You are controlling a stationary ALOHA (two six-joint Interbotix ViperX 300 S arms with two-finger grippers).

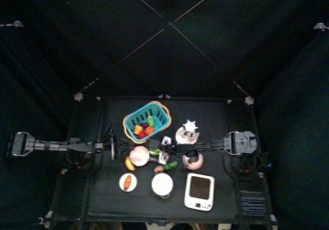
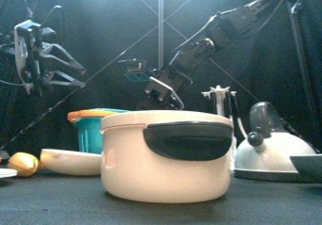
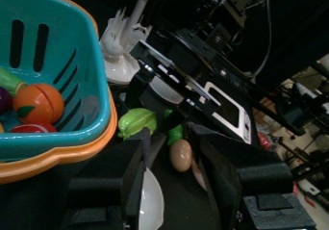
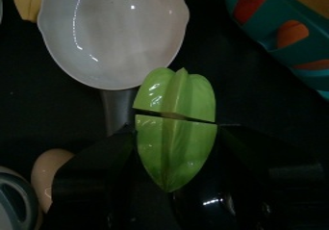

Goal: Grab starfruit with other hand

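The green starfruit (image 4: 175,128) sits between the jaws of my right gripper (image 4: 174,171), which is shut on it just above the table, beside a white bowl (image 4: 113,32). In the left wrist view the starfruit (image 3: 139,124) shows in the right arm's gripper, close to the rim of the teal basket (image 3: 58,89). My left gripper (image 3: 178,176) is open and empty, a short way back from the starfruit. In the front view the left gripper (image 2: 44,61) hangs raised at the left. The right arm (image 2: 189,55) reaches down across the middle.
The teal basket (image 1: 148,120) with an orange rim holds several fruits. A white juicer (image 3: 122,41) stands to the right of it. A tan egg-shaped thing (image 3: 182,155), a white bowl (image 1: 162,184), a plate (image 1: 129,182) and a white scale (image 1: 199,190) lie in front. A white pot (image 2: 168,153) and a kettle (image 2: 270,139) fill the front view.
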